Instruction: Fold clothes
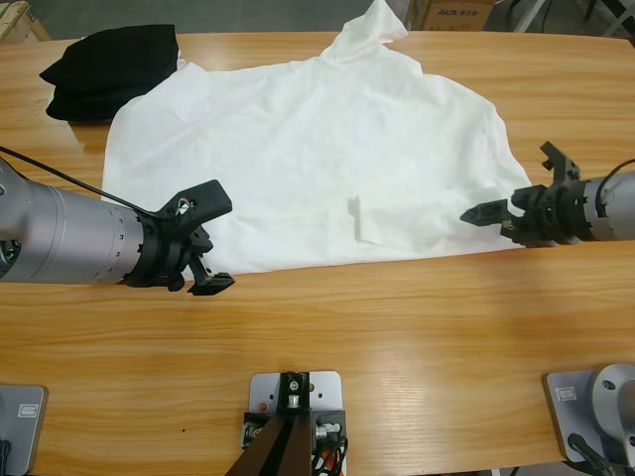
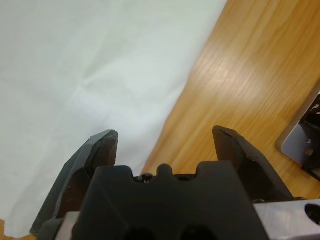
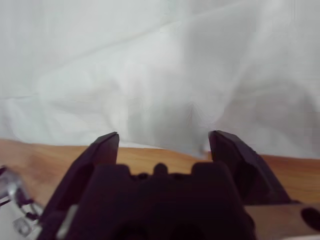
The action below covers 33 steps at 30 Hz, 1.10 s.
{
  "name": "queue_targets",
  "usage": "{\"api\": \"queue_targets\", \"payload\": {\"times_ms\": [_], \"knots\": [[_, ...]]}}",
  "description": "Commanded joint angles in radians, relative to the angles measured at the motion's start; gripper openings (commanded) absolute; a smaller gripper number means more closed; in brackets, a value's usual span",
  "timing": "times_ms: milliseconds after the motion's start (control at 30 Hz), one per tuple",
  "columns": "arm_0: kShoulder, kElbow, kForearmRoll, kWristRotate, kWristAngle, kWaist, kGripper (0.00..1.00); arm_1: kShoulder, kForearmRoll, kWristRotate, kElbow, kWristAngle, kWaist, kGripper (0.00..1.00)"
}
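Currently the large plain white long-sleeved T-shirt (image 1: 308,159) of thin wrinkled fabric lies spread across the far half of the long wooden table (image 1: 397,337), its collar to the right and its hem to the left. A small folded black garment (image 1: 109,71) sits at the far left corner, touching the shirt's far hem corner.

My left gripper (image 1: 203,243) stands at the shirt's near left hem corner, jaws apart, holding nothing. My right gripper (image 1: 511,210) stands at the shirt's right edge, jaws likewise apart and empty.

Step in hand, as I judge it: my right gripper leaving the near sleeve, already folded in. For the next grip, each lower jaw should slide under the cloth edge, not on top of it; thin fabric will bunch if pushed. Both sides should close before either lifts, so the cloth rises level.

View notes. Left wrist view: the shirt's near edge (image 2: 170,125) runs diagonally between my jaws, one jaw over cloth, the other over bare wood; the high view cannot settle this. Right wrist view: shirt edge (image 3: 160,146) just ahead of both jaw tips, wood beneath. Only the high view shows the black garment.
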<state>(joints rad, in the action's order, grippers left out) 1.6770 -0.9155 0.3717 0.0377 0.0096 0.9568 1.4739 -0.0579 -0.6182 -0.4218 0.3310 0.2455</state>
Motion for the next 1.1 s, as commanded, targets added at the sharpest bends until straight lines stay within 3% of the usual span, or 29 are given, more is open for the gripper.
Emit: {"api": "queue_targets", "payload": {"times_ms": [33,167,300,433,633,733,900,1000,1100], "knots": [[0.060,0.000,0.009,0.015,0.004,0.010,0.734,-0.047,-0.025,0.002,-0.054,0.026,-0.008,0.724],[0.058,0.003,0.010,0.021,0.004,0.011,0.734,0.000,-0.030,-0.009,-0.106,0.081,-0.008,0.722],[0.052,0.010,0.010,0.021,0.004,0.011,0.734,-0.010,-0.079,-0.006,-0.109,0.036,-0.008,0.723],[0.055,0.009,0.009,0.021,0.004,0.012,0.734,0.005,0.011,-0.006,-0.088,0.065,-0.024,0.724],[0.047,0.015,0.010,0.024,0.004,0.013,0.734,0.170,0.145,-0.005,-0.157,0.150,-0.037,0.724],[0.044,0.022,0.010,0.025,0.004,0.013,0.734,0.202,0.144,-0.001,-0.184,0.127,-0.048,0.724],[0.048,0.024,0.010,0.025,0.004,0.013,0.734,-0.142,-0.174,0.008,-0.172,-0.123,-0.047,0.729],[0.059,0.020,0.010,0.025,0.004,0.013,0.734,-0.349,-0.351,-0.038,-0.159,-0.165,-0.034,0.729],[0.065,0.009,0.008,0.025,0.003,0.015,0.734,-0.392,-0.369,-0.072,-0.106,-0.139,-0.034,0.729]]}}
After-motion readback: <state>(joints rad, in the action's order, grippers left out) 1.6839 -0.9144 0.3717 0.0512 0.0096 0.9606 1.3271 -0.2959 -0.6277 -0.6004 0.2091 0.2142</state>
